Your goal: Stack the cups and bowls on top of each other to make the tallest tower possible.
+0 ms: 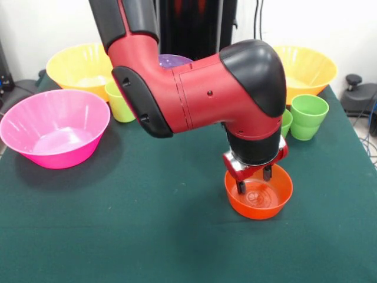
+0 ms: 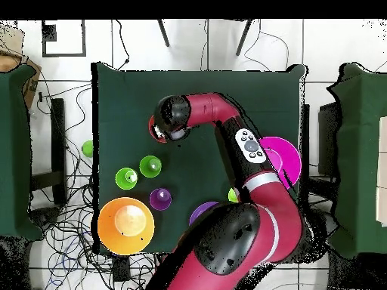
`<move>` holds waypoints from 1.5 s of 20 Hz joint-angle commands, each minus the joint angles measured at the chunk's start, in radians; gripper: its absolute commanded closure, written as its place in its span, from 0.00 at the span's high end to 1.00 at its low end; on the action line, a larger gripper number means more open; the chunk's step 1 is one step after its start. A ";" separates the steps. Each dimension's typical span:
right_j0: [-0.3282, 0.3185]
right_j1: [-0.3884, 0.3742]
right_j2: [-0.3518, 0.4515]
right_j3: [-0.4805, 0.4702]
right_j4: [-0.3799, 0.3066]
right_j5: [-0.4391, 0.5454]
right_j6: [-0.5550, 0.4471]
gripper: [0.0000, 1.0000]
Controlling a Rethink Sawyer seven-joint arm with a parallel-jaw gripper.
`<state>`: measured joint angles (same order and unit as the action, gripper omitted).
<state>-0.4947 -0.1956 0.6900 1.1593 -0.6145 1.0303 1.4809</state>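
— Where's the gripper right now?

— Down in the small orange bowl, its two dark fingers standing apart, one by the bowl's rim, the other further inside. They aren't clamped on anything I can make out.

— And the room around that bowl?

— Bare green table on its near side and out toward the pink bowl, which sits well apart from it, close to the table's edge. Behind the orange bowl, two green cups stand side by side, near but not touching it, with a big orange-yellow bowl beyond them at the far corner.

— The rest?

— The second big orange-yellow bowl sits far from the orange bowl, behind the pink one. A yellow-green cup is just in front of it, half hidden by the arm, and a purple bowl peeks over the arm. From overhead a small purple cup shows beside the green cups
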 commanded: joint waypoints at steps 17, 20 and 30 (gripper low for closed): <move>0.002 0.040 -0.009 -0.196 -0.133 0.044 -0.519 1.00; 0.014 0.011 -0.018 -0.214 -0.140 0.086 -0.556 1.00; 0.014 -0.065 -0.050 -0.193 -0.162 0.130 -0.572 1.00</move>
<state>-0.4940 -0.2026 0.6900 1.0092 -0.6892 1.0721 1.2296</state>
